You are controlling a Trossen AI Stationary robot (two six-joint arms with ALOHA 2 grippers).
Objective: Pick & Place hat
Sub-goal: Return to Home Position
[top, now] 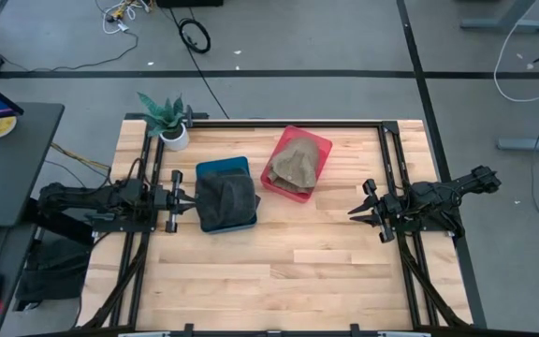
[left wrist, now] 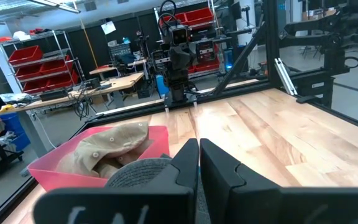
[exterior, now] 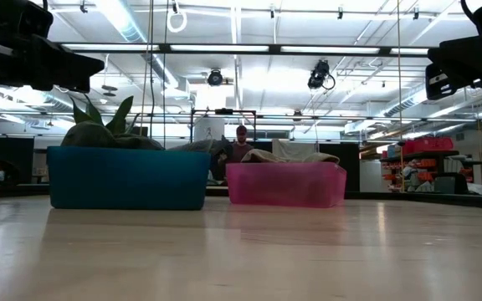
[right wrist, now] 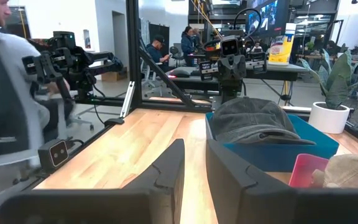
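Note:
A dark grey hat [top: 225,195] lies in a blue bin [top: 223,166]. A tan hat [top: 295,161] lies in a pink bin [top: 321,145] just to its right. My left gripper [top: 195,199] hovers at the blue bin's left edge with its fingers shut. In the left wrist view [left wrist: 199,152] the dark hat [left wrist: 138,174] shows just below it. My right gripper [top: 352,212] hovers to the right of both bins, slightly open [right wrist: 195,149]. It faces the dark hat [right wrist: 253,121] and touches nothing.
A potted plant [top: 168,122] stands near the table's far left corner, behind the blue bin. Bare wood lies between the bins and the near edge. The black frame rails [top: 393,159] run along both sides. In the low view both bins [exterior: 128,177] [exterior: 287,184] rest on the tabletop.

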